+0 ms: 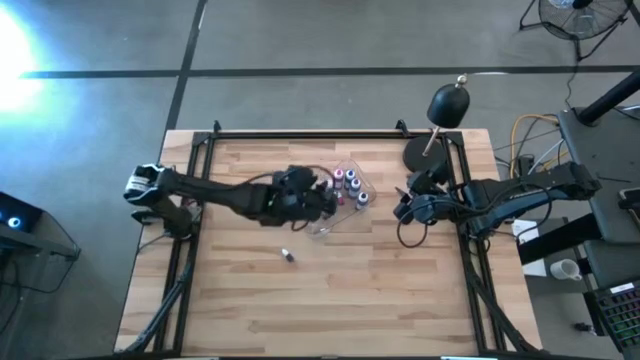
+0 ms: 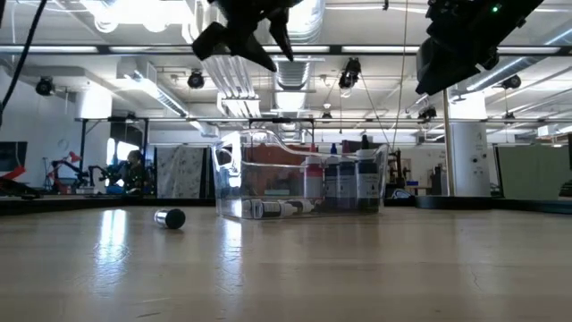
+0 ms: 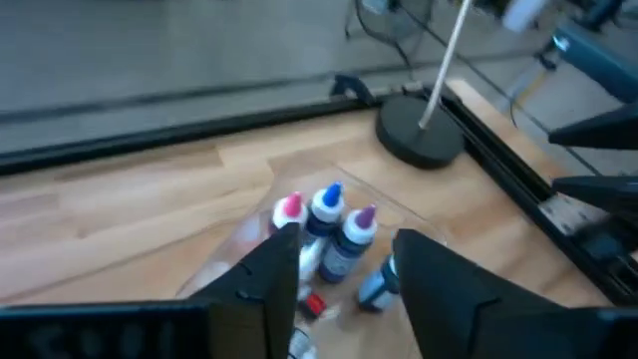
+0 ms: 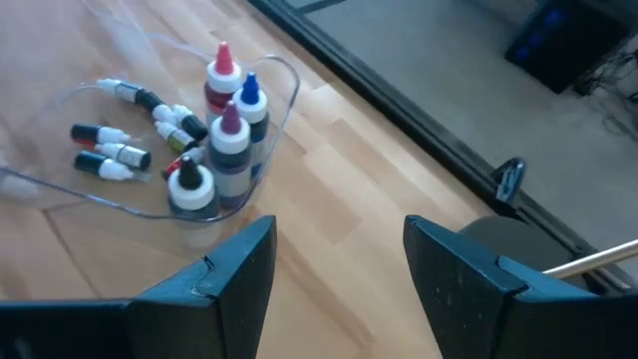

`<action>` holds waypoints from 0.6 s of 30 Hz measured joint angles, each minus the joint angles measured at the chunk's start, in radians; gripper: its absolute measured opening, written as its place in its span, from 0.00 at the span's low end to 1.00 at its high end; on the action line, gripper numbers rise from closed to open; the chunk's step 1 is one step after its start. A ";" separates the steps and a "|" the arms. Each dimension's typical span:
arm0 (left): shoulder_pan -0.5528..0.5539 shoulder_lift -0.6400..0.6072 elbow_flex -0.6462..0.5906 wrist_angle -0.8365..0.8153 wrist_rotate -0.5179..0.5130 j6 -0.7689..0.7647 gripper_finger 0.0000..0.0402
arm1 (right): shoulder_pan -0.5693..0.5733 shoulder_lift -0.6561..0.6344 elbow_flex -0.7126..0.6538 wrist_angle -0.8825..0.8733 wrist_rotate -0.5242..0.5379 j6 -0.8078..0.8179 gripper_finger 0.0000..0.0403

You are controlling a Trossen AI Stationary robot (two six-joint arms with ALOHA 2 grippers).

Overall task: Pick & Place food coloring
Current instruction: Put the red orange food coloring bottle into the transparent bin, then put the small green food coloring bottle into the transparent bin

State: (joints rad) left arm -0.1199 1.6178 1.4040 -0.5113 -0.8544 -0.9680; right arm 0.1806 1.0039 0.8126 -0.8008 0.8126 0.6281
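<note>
**A:** Over the clear tray (image 1: 362, 200), the left gripper (image 3: 344, 284) hovers, fingers spread and empty. Where's the remaining food coloring?

**B:** One loose bottle (image 1: 287, 255) lies on the table (image 1: 400, 300), at about seven o'clock from that gripper, its long axis flat to the wood. The left arm is nearer.

**A:** Counts?

**B:** Four upright bottles (image 4: 224, 130) in the tray, several small tubes (image 4: 110, 150) lying beside them; exact number unclear. The right gripper (image 4: 339, 264) waits at three o'clock, fingers apart.

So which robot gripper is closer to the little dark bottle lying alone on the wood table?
The left. The left gripper hovers open over the clear plastic tray, just beyond the little dark bottle. The right gripper waits open much farther off, past the tray near the table's right edge.
</note>
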 joint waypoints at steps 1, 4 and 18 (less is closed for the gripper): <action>0.013 0.003 0.015 -0.007 0.043 0.012 0.35 | 0.000 0.000 0.001 0.000 -0.012 0.001 0.53; 0.024 0.003 0.062 -0.072 0.140 0.054 0.41 | 0.000 0.000 0.002 -0.001 -0.056 0.001 0.53; -0.237 -0.006 -0.003 -0.387 0.547 0.458 0.43 | 0.000 0.000 -0.001 -0.002 -0.053 -0.072 0.53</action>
State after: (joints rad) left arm -0.3569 1.6122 1.4007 -0.8980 -0.3072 -0.5095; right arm 0.1806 1.0042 0.8118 -0.8024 0.7592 0.5560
